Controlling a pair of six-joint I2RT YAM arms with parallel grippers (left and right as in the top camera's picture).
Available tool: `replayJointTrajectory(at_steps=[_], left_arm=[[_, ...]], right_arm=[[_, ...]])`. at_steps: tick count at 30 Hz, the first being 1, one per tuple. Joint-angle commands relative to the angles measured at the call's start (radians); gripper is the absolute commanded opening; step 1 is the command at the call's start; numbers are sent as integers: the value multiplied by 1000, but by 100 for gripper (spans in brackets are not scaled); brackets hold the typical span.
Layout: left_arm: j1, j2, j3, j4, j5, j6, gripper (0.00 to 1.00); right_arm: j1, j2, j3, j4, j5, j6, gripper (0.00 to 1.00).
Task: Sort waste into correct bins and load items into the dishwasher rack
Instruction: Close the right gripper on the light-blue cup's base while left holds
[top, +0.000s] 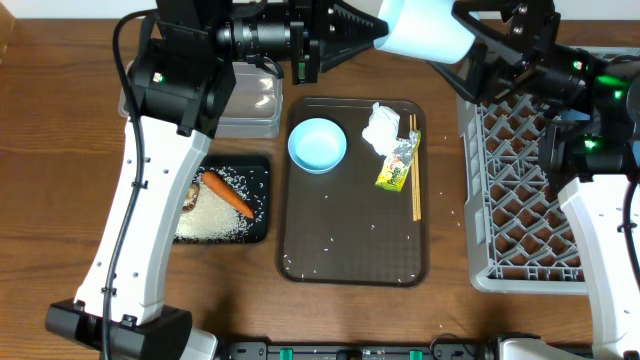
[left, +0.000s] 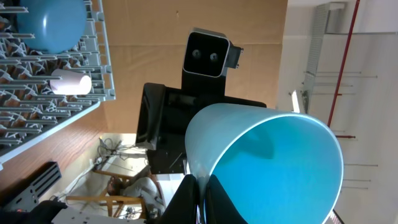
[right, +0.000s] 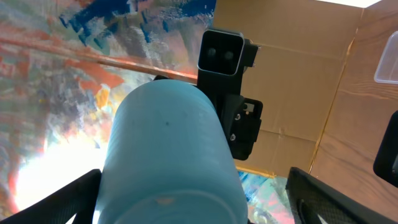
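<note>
Overhead view of a wooden desk (top: 60, 120) with two robot arms meeting high above its far edge. The left gripper (top: 372, 38) is clamped shut on the rim of a light-blue cup (top: 425, 28), holding it on its side in the air. The right gripper (top: 462, 45) has its fingers spread to either side of the cup's body. In the right wrist view a gap shows beside the cup, so this gripper is not gripping it. This looks like a hand-over partway through.

Done so far: the grey dishwasher rack (top: 520, 200) along the desk's right edge holds a blue plate (left: 50, 25) and a pinkish-white cup (left: 71, 82), both seen from the left wrist. The black tray (top: 262, 165) near the left edge holds white rice (top: 210, 220), an orange carrot (top: 228, 193) and a brown food lump (top: 192, 192).

Left to do, judging by the layout: the brown serving tray (top: 350, 230) in the middle carries a small bowl (top: 318, 145) near its far left corner. Crumpled white paper (top: 380, 128), a yellow-green wrapper (top: 396, 168) and chopsticks (top: 415, 185) lie along its right side, and a few loose grains are scattered over it. The clear tub (top: 250, 110) near the far left corner lies partly under the left arm, and its contents cannot be made out. The task appears roughly half finished.
</note>
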Motion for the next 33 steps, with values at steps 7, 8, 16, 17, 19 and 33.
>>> replayJointTrajectory(at_steps=[7,8,16,17,19,33], left_arm=[[-3,-21,-2,8,-2,25,6],[-3,-21,-3,8,-2,24,6],[-3,-21,-3,8,-2,24,6],[-3,-21,-3,8,-2,24,6],[-3,-21,-3,8,-2,24,6],[-3,-21,-3,8,11,23,6]], right_arm=[[26,-20,8,-2,-8,6,74],[26,-24,8,-2,-8,6,73],[26,-53,8,-2,-12,6,73],[26,-55,8,-3,-12,6,73],[26,-61,8,-6,-12,6,72],[23,-64,8,-13,-8,6,71]])
